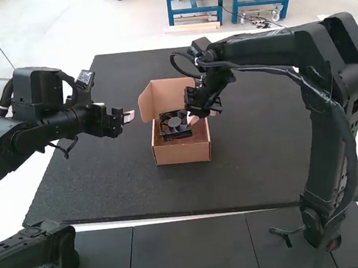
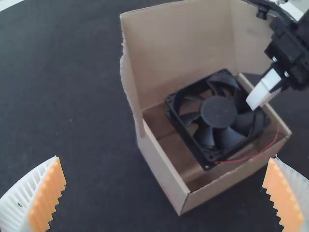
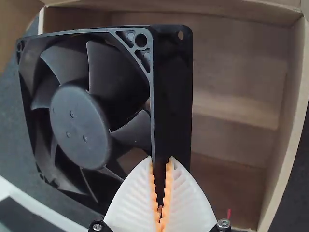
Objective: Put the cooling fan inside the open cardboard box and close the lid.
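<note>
The open cardboard box [image 1: 180, 148] stands mid-mat, its lid flap [image 1: 156, 96] upright at the far side. The black cooling fan [image 1: 174, 125] sits tilted inside it, one corner up at the rim. My right gripper [image 1: 201, 109] is over the box's right side, shut on the fan's frame edge; in the right wrist view its white fingers [image 3: 140, 203] pinch the frame of the fan [image 3: 82, 121]. My left gripper [image 1: 124, 117] hovers open, left of the box. In the left wrist view the fan [image 2: 217, 116] lies in the box [image 2: 159, 164].
A black rubber mat [image 1: 266, 156] covers the table, with white table surface [image 1: 6, 205] to the left. Dark panels [image 1: 193, 255] lie along the near edge by the arm bases. The fan's thin red wire [image 2: 251, 154] trails along the box's near wall.
</note>
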You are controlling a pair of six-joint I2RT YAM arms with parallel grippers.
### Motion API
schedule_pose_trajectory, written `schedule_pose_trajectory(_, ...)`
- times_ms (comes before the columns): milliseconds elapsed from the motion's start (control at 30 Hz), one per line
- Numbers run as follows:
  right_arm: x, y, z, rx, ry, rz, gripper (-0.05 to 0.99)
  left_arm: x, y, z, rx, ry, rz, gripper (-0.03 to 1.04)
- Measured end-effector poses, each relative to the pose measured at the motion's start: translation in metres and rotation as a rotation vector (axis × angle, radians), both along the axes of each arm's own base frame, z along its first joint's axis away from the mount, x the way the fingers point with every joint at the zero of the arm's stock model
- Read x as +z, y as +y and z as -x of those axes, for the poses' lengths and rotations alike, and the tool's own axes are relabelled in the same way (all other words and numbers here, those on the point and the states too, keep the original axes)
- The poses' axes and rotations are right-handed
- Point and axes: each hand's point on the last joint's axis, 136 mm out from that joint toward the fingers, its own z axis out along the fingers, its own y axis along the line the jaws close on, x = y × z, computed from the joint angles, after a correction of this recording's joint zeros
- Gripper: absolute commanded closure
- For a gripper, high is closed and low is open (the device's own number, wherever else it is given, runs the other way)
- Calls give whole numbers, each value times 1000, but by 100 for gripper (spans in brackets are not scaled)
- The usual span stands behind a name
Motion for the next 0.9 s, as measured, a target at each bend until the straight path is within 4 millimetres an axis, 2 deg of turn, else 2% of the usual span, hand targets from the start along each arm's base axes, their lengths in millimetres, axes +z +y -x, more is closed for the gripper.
schedule_pose_trajectory(500, -20, -8, -4, 27, -6, 76, 94, 1, 0, -1, 0, -6, 3, 4)
schedule_pose_trajectory(633, -26, -9, -4, 36, 0, 89, 71, 1, 0, -1, 0, -6, 3, 4)
schedule_pose_trajectory(767, -29, -6, -8, 48, -1, 93, 60, 1, 0, -1, 0, -6, 2, 4)
schedule_pose_trajectory(900, -20, -3, -14, 64, -22, 86, 51, 2, 0, -1, 0, -7, 3, 4)
